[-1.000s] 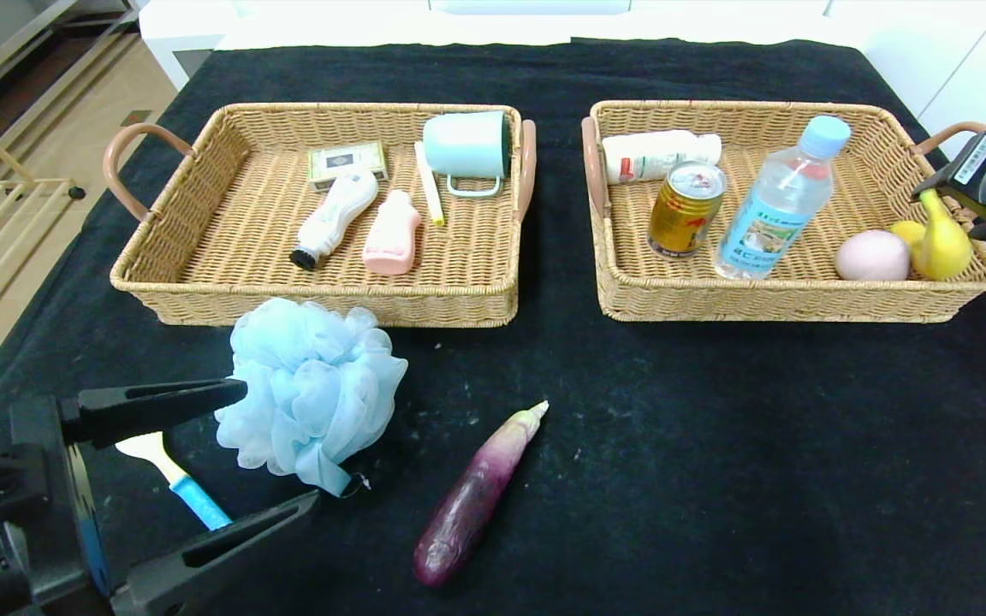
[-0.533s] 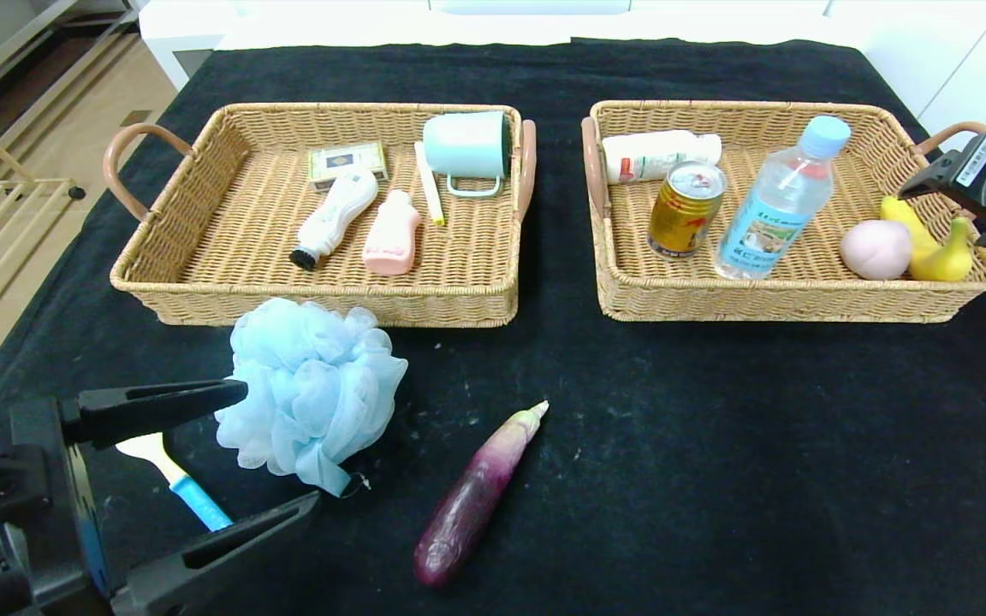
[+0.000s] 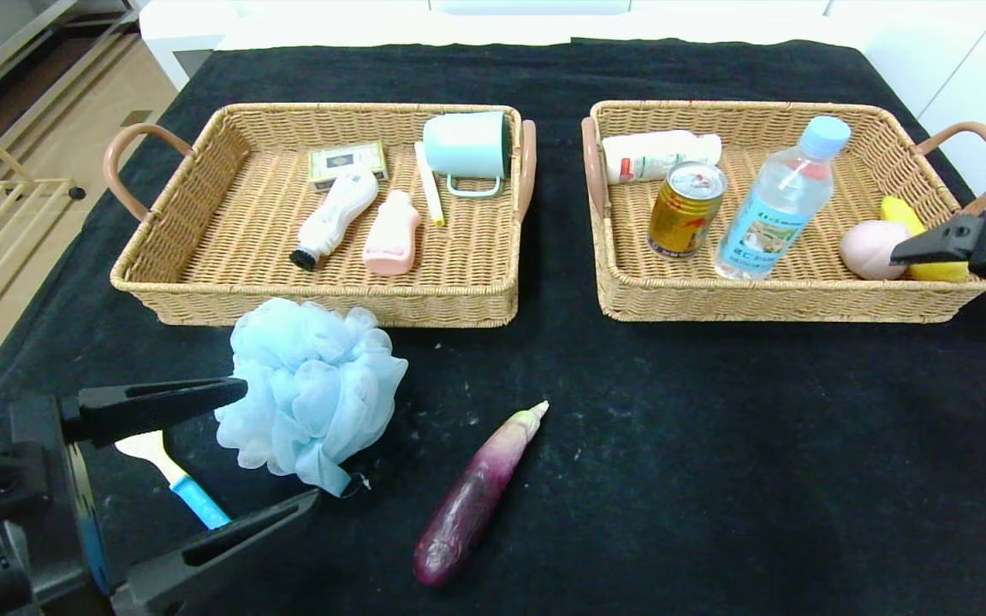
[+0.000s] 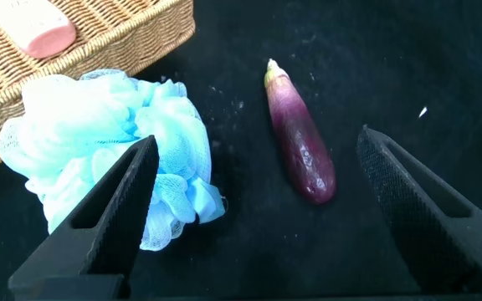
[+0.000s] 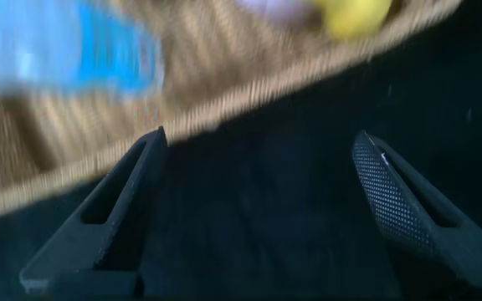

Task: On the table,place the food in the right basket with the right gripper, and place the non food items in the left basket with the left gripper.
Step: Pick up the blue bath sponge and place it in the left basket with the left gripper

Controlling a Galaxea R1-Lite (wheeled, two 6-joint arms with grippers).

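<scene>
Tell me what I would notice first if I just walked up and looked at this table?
Probably the fluffy pale blue bath pouf on the black table, just in front of the left basket, with the open left gripper just beside it. Next, the long purple eggplant lying alone beside it. The right basket already holds a gold can, a water bottle, a peach and a banana.

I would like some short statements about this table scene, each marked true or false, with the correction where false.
1. The eggplant lies inside the right basket. False: it lies on the table, outside both baskets.
2. The bath pouf sits on the table in front of the left basket. True.
3. The right gripper holds the banana. False: its jaws are open and empty; the banana lies in the right basket.
4. The gold can stands upright in the right basket. True.
5. The left gripper has open jaws. True.
</scene>
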